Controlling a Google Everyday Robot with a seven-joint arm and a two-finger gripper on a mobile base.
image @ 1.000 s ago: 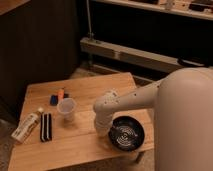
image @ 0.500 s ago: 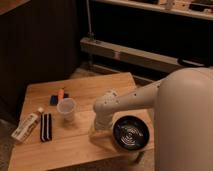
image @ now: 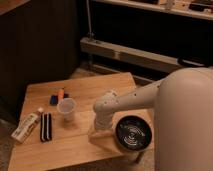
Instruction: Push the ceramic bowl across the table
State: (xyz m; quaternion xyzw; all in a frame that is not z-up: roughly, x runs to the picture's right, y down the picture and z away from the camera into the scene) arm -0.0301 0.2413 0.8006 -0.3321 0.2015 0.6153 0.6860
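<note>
The ceramic bowl [image: 133, 133], black with white rings inside, sits at the front right corner of the wooden table [image: 95, 85], close to the table's right edge. My white arm reaches in from the right. Its gripper [image: 101, 129] points down at the table just left of the bowl, close to its rim. I cannot tell whether it touches the bowl.
A small translucent cup [image: 66, 108] stands left of the gripper. A white tube [image: 25, 127] and a black flat item [image: 45, 126] lie at the front left. A blue and orange item [image: 57, 96] lies behind the cup. A dark wall and shelving stand behind the table.
The bowl has slid to the right, toward the table's right edge. The gripper has stayed in place.
</note>
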